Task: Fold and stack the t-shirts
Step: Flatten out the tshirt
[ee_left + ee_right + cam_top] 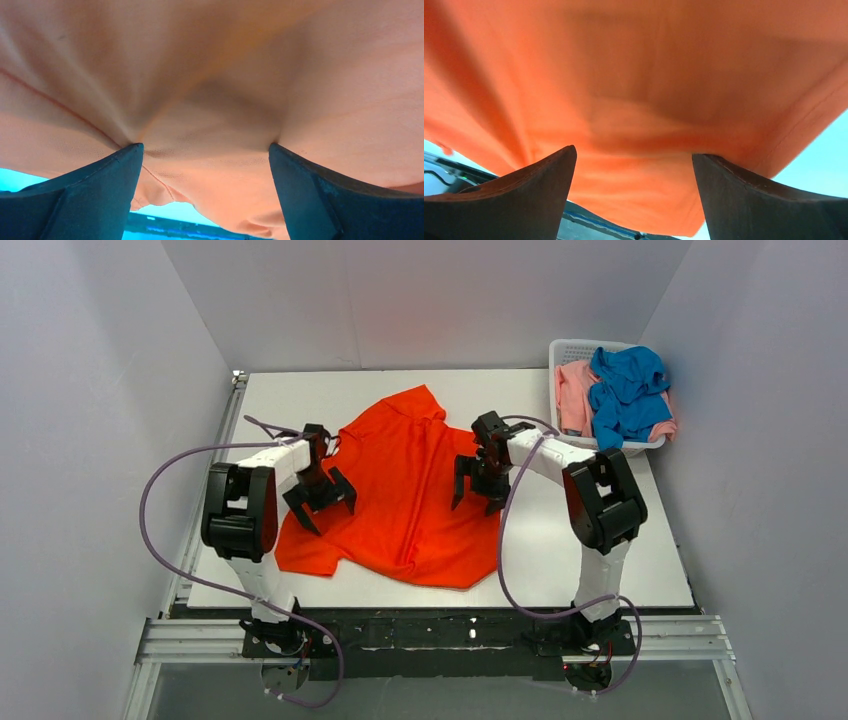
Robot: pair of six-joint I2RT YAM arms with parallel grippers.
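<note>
- The orange shirt lies spread on the white table, roughly in the middle, between the two arms. Its collar end points to the far side and its hem to the near edge.
- The cloth is not flat. A long fold runs down its middle, and wrinkles gather near the hem.
- The left gripper hangs over the shirt's left part, near the sleeve, pointing down with its jaws spread wide.
- In the left wrist view the fingers stand far apart and orange cloth fills everything beyond them. Creases in the cloth run together at the tip of the finger on the left of that view, so the cloth seems to touch it there. Nothing is pinched between the jaws.
- The right gripper hangs over the shirt's right edge, also pointing down with its jaws spread.
- In the right wrist view its fingers are wide apart with the shirt just ahead of them, covering most of the view. A strip of table shows past the cloth's edge at the right. Whether the tips touch the cloth I cannot tell.
- The basket sits at the table's far right corner, well apart from both grippers.
- A blue shirt lies crumpled in it on top of a pink shirt, which shows at the left side.
</note>
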